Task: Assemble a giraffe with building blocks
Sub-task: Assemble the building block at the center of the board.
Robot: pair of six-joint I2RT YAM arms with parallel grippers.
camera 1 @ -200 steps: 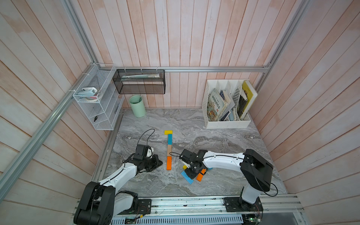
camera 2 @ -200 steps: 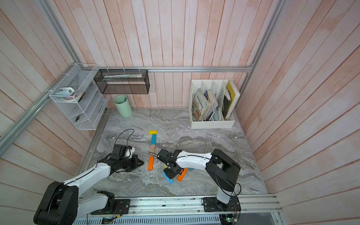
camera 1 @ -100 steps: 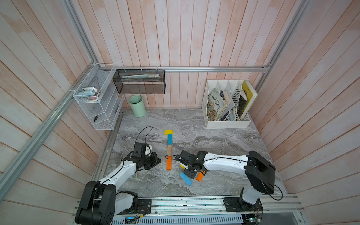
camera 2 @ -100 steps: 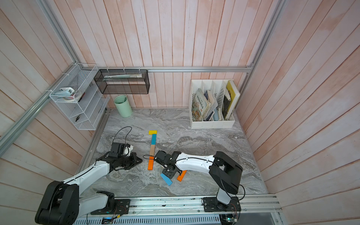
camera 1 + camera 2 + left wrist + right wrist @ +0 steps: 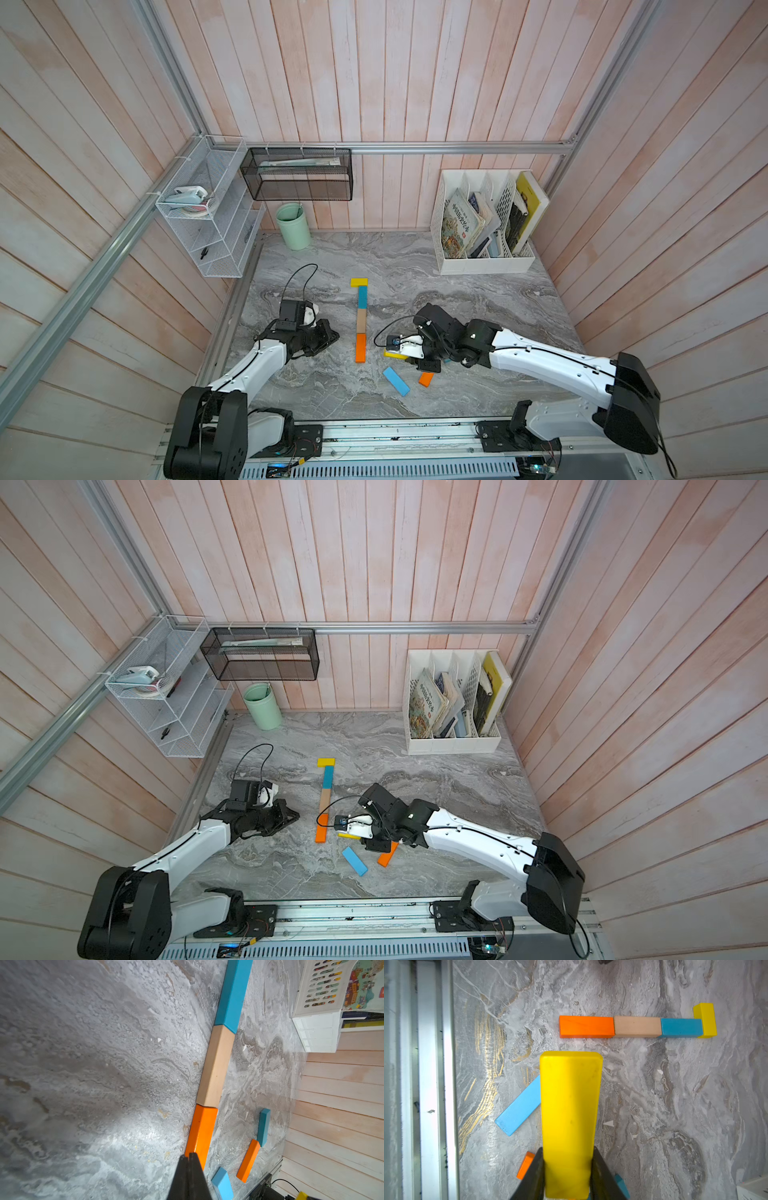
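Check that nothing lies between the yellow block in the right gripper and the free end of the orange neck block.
Nothing visible does: only bare marble separates the yellow block in the right gripper from the orange neck block. The light blue block lies to one side, out of that gap.

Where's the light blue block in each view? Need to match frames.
Top view: light blue block lies slanted, close to the orange neck block.
Top view: same spot, orange neck block just beyond it.
Left wrist: one end shows beside the shut left gripper.
Right wrist: slanted, partly behind the yellow block in the right gripper.
Shared landmark: orange neck block, in all four.
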